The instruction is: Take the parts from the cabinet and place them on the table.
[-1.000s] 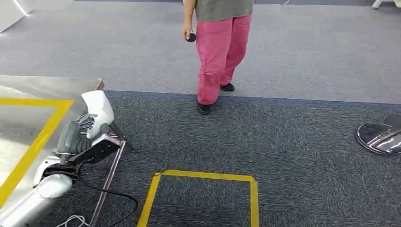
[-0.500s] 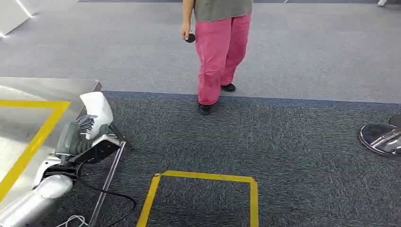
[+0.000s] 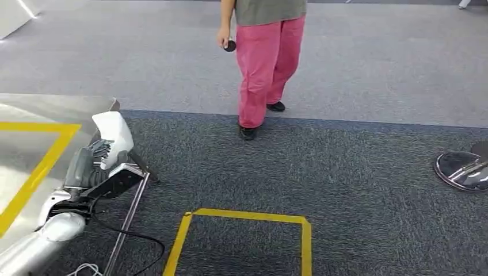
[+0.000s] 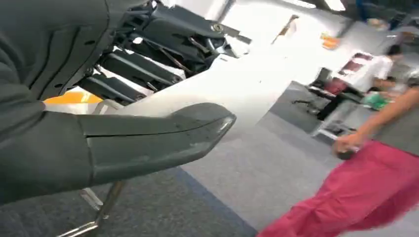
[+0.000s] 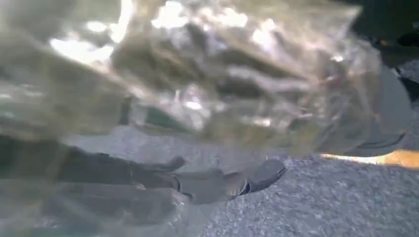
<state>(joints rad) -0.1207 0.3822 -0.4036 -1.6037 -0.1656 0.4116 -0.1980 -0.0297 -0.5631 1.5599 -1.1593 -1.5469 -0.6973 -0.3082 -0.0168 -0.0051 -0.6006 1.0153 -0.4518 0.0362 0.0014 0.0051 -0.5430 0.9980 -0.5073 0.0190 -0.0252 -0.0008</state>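
Left hand: the left hand [image 3: 99,154] is gripping one white part [image 3: 117,133], dark fingers [image 4: 148,59] on one face and the thick grey thumb [image 4: 163,136] on the other, as the left wrist view is showing.
White part: it is standing out past the corner of the steel tabletop [image 3: 34,109], above the carpet edge; no writing is readable on it.
Right hand: the right hand [image 5: 197,182] is lying behind one crinkled clear plastic bag [image 5: 207,74]; I cannot tell whether the fingers are clasping the bag or simply lying under it.
Tabletop: one steel tabletop is carrying one yellow tape outline [image 3: 40,167].
Floor: one yellow tape square [image 3: 241,217] is lying on the dark carpet [image 3: 345,184]; one chrome chair base [image 3: 463,168] is sitting at the far right.
Person: one person in pink trousers [image 3: 266,63] is standing well apart from the tabletop, holding one small dark round object [image 3: 230,45].
Labels: nothing legible anywhere.
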